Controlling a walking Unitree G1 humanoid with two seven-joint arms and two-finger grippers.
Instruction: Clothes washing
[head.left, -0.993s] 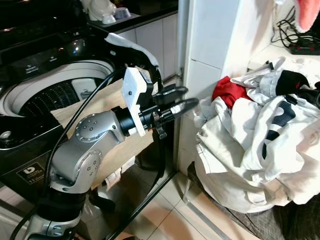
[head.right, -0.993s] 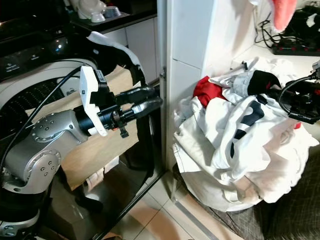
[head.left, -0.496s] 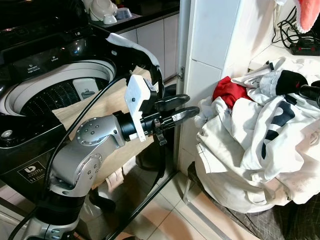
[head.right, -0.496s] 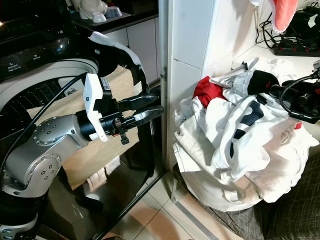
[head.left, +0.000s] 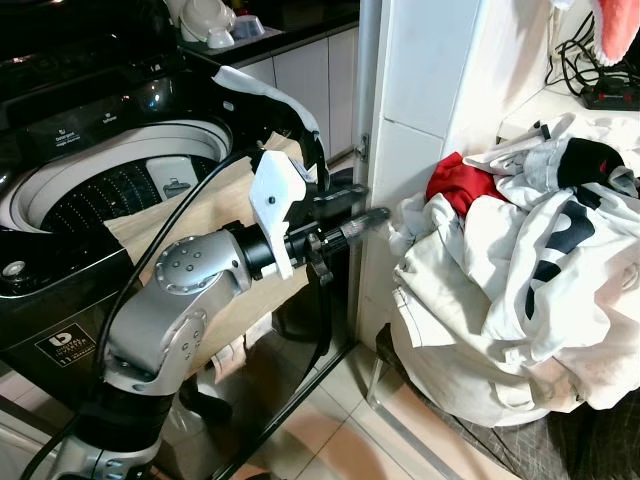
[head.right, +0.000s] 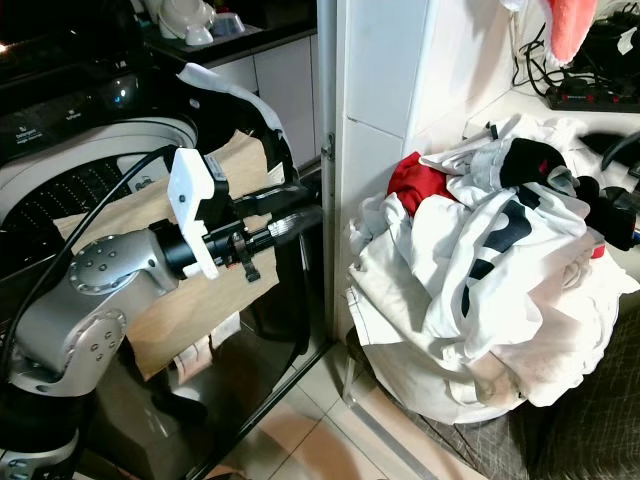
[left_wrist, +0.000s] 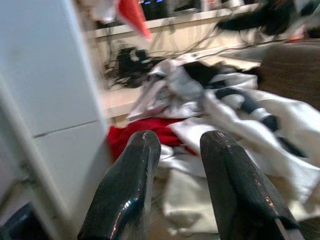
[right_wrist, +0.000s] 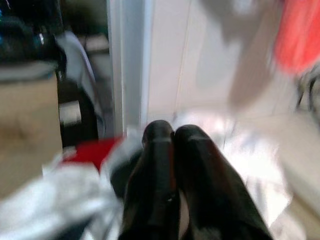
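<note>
Nothing is washed yet: the clothes (head.left: 520, 270) sit heaped to my right, and the washer (head.left: 110, 190) stands open. My left gripper (head.left: 350, 215) reaches toward them, fingers spread, empty. My right gripper (right_wrist: 172, 150) has its fingers pressed together.

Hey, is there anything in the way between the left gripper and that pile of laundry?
Nothing visible blocks it. The left gripper, fingers apart, points across an open gap at the pile of clothes. The white tiled wall corner stands close beside that path, not across it.
</note>
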